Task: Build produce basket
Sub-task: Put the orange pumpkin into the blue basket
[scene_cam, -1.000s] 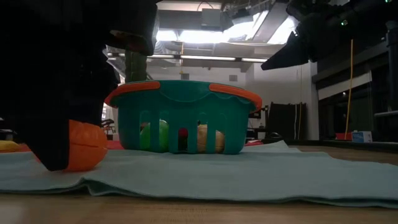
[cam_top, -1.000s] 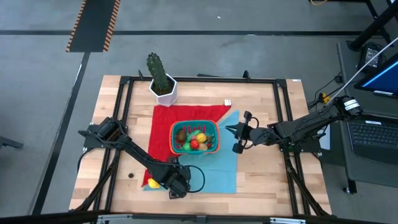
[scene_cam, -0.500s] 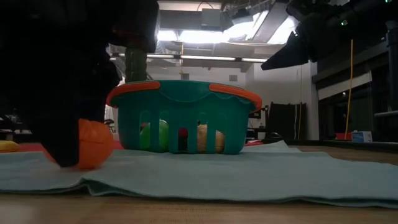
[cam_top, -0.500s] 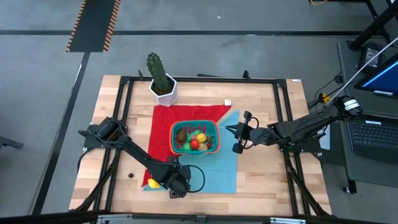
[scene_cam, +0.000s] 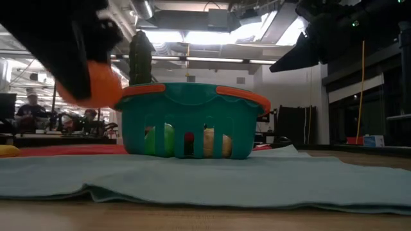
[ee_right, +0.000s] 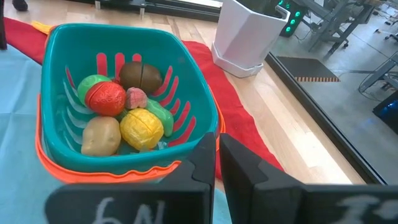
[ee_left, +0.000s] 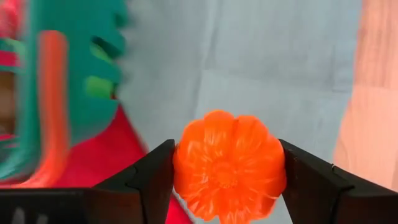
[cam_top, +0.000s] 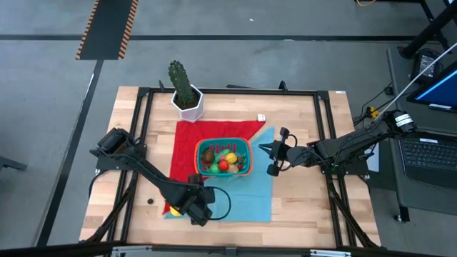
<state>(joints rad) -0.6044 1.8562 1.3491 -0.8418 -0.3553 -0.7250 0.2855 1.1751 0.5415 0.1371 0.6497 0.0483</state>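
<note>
Left end effector point(ee_left: 227, 171) clamps orange toy point(ee_left: 229, 167); basket point(ee_left: 59, 93) beside.

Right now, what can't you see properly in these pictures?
- High view: the orange toy is hidden under the left gripper.
- Low view: the cactus pot is hidden behind the basket.
- Left wrist view: the basket is blurred and cut off by the edge.
- Low view: the yellow toy is cut off by the edge.

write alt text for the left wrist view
The left hand grips an orange toy pumpkin between its two dark fingers, above a light blue cloth. The teal basket with its orange-red rim stands off to one side, blurred, on a red cloth.
</note>
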